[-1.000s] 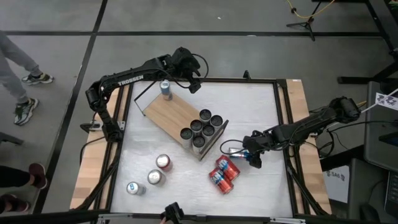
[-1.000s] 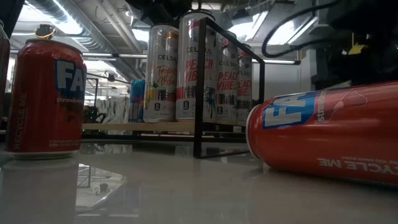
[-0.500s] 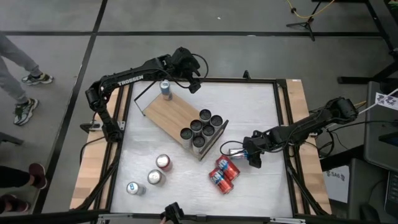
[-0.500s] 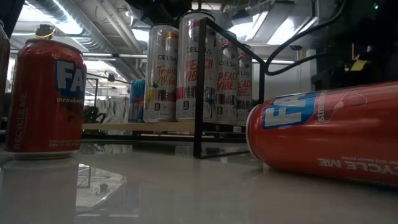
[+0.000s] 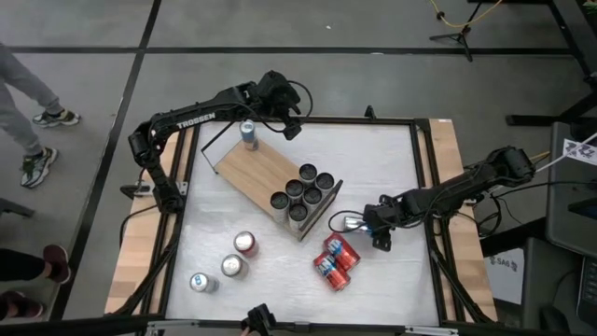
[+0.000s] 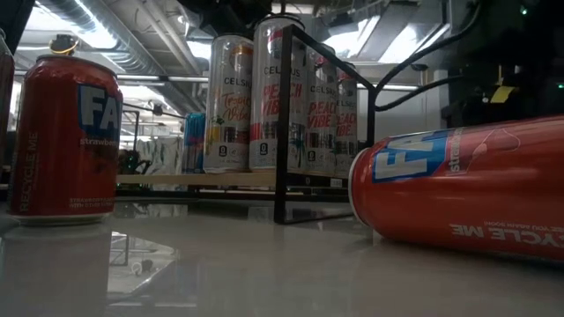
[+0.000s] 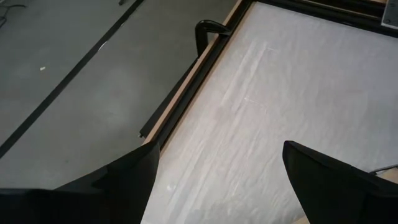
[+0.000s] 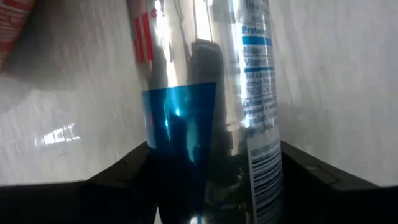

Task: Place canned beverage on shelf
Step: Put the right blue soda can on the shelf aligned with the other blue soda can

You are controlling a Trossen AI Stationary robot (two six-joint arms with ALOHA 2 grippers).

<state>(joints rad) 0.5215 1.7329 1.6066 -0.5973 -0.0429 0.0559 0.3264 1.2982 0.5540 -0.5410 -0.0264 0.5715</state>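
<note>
Right wrist view shows the right gripper point(image 8: 214, 168) pinching a fallen silver-blue can point(image 8: 208, 81), right of the shelf point(image 5: 261, 168) — grasp made; next, I judge, lift and upright it. Left gripper point(image 7: 217, 180) hangs spread at the far edge. Shelf: seven cans; table: three upright, two red toppled.

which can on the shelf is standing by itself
The blue and silver can at the far-left end of the shelf, near the left gripper. The other six cans are clustered together at the opposite end.
</note>
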